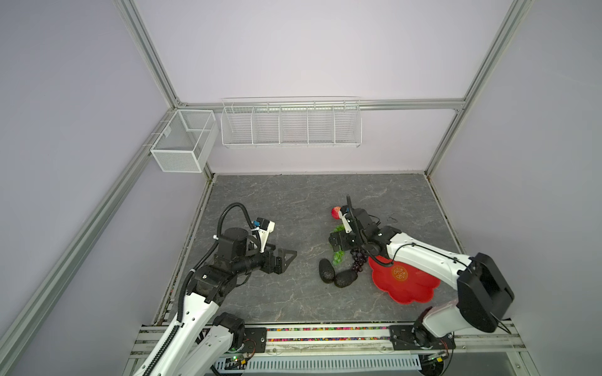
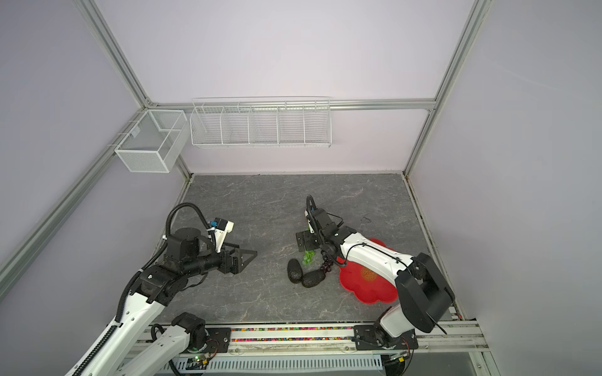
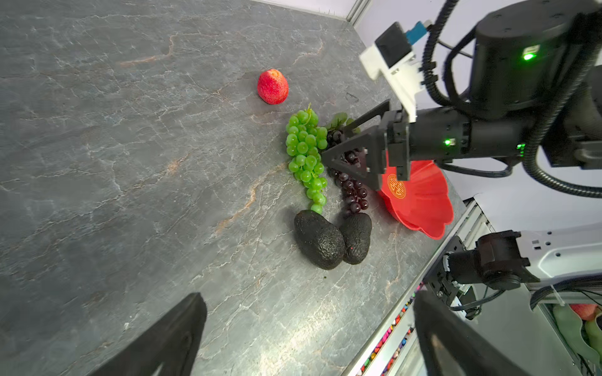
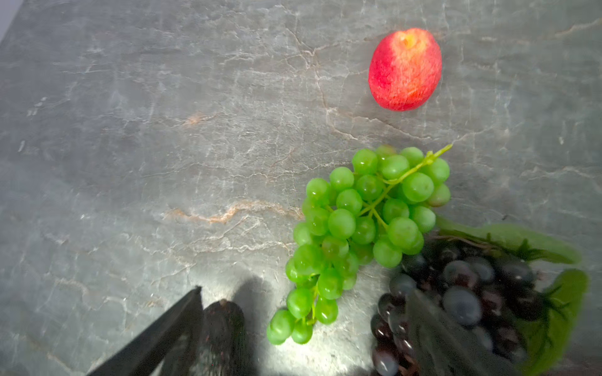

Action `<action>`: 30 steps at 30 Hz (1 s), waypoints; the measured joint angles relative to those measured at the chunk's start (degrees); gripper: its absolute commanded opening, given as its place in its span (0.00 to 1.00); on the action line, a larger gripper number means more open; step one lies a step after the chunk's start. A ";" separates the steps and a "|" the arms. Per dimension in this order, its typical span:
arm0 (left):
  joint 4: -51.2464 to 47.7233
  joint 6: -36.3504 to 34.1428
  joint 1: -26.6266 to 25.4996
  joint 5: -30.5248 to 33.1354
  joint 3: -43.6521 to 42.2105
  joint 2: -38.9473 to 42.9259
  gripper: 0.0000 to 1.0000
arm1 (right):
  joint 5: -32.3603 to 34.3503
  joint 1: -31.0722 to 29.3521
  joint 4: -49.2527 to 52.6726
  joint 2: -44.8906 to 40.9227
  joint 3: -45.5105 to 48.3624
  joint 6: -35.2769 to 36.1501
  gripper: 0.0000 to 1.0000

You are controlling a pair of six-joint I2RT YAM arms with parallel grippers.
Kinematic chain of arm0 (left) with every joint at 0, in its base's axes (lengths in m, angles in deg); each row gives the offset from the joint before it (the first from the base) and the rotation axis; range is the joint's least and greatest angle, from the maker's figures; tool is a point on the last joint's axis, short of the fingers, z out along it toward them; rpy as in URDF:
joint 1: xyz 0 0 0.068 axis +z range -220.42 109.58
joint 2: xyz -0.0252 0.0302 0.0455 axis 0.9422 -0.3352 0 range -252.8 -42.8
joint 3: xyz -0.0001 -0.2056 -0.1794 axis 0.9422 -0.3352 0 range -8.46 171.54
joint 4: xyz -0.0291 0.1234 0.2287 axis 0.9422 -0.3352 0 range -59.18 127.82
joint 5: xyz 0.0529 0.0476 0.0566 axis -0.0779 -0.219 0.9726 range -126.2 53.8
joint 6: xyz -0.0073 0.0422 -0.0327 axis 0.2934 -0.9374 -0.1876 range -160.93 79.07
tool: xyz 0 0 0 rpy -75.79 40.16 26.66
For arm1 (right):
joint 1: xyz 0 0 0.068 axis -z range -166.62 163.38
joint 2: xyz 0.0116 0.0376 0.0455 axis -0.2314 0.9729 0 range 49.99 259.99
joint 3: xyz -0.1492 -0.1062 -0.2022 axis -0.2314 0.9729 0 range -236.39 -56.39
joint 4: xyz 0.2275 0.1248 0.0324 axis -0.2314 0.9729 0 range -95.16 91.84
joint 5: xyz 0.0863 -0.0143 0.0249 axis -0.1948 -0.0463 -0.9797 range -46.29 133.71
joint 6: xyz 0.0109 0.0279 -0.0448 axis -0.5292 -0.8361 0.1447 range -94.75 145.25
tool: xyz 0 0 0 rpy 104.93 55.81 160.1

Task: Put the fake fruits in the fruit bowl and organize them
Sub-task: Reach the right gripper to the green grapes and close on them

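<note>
Both top views are taken up in their lower part by the grey veined table, on which the red fruit bowl is set near the front right corner. All the fruits are laid on the table outside the bowl, to its left.

The bowl's far rim is crossed by the right arm. The right gripper is poised over the grapes left of the bowl, its jaws spread wide and nothing clasped. The left gripper is stationed well to the left of the bowl, jaws likewise wide apart and gripping nothing.

The avocados are placed near the bowl's left rim, pressed against each other. The dark purple grape bunch is found just beside that rim; contact cannot be told. The green grape bunch is laid alongside it, on the side away from the bowl. The red apple is seen farthest from the bowl, beyond both bunches.
</note>
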 measured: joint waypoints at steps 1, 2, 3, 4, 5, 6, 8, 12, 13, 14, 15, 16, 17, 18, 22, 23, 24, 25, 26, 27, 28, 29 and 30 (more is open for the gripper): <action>-0.04 0.02 0.00 -0.11 -0.04 -0.04 0.99 | 0.74 -0.07 0.09 1.66 -0.59 -0.87 0.87; -0.15 0.00 0.00 -0.24 -0.07 0.00 0.99 | 1.44 -0.07 0.50 3.61 -1.57 -1.73 0.87; -0.17 0.02 0.00 -0.31 -0.07 0.11 0.99 | 1.99 -0.07 0.90 5.20 -2.56 -2.27 0.87; -0.13 0.02 0.00 -0.44 -0.11 0.22 0.99 | 2.58 -0.07 1.09 7.06 -3.72 -3.19 0.86; -0.13 0.02 0.00 -0.48 -0.17 0.33 0.99 | 2.91 -0.09 1.11 8.44 -4.55 -3.87 0.86; -0.15 0.02 0.00 -0.48 -0.28 0.37 0.99 | 3.06 -0.11 1.11 9.42 -5.11 -4.39 0.86; -0.20 0.02 0.00 -0.46 -0.48 0.39 0.99 | 3.67 -0.28 1.18 11.26 -6.08 -5.49 0.86; -0.35 0.02 0.00 -0.46 -0.70 0.39 0.99 | 4.76 -0.59 1.77 14.08 -7.48 -7.17 0.84; -0.35 0.02 0.00 -0.46 -0.70 0.39 0.99 | 5.11 -0.66 1.95 14.58 -7.58 -7.50 0.84; -0.35 0.02 0.00 -0.46 -0.70 0.42 0.99 | 5.53 -0.74 2.21 15.02 -7.67 -7.74 0.84; -0.35 0.02 0.00 -0.44 -0.70 0.42 0.99 | 5.86 -0.83 2.54 15.37 -7.78 -7.87 0.84; -0.35 0.02 0.00 -0.44 -0.70 0.42 0.99 | 6.32 -0.96 2.86 15.80 -8.00 -7.98 0.83; -0.35 0.02 0.00 -0.44 -0.70 0.42 0.99 | 6.82 -1.14 3.21 16.35 -8.33 -8.02 0.81; -0.35 0.02 0.00 -0.44 -0.70 0.42 0.99 | 7.04 -1.31 3.32 16.76 -8.55 -8.11 0.79; -0.35 0.02 0.00 -0.44 -0.70 0.42 0.99 | 7.30 -1.68 3.30 18.49 -8.66 -8.92 0.67; -0.35 0.02 0.00 -0.46 -0.70 0.42 0.99 | 7.28 -1.68 3.26 18.93 -8.66 -9.05 0.65; -0.35 0.02 0.00 -0.46 -0.70 0.39 0.99 | 7.26 -1.68 3.21 19.34 -8.66 -9.14 0.64; -0.35 0.02 0.00 -0.48 -0.70 0.39 0.99 | 7.50 -1.68 3.15 19.65 -8.70 -9.20 0.63; -0.35 0.02 0.00 -0.48 -0.70 0.37 0.99 | 7.43 -1.68 3.19 19.69 -8.90 -9.20 0.63; -0.35 0.02 0.00 -0.46 -0.70 0.37 0.99 | 7.41 -1.68 3.19 19.71 -9.01 -9.18 0.62; -0.35 0.02 0.00 -0.46 -0.70 0.35 0.99 | 7.41 -1.70 3.21 19.74 -9.07 -9.22 0.61; -0.35 0.02 0.00 -0.46 -0.70 0.35 0.99 | 7.43 -1.70 3.26 19.74 -9.07 -9.18 0.59; -0.35 0.02 0.00 -0.46 -0.70 0.37 0.99 | 7.43 -1.75 3.30 19.74 -9.07 -9.05 0.57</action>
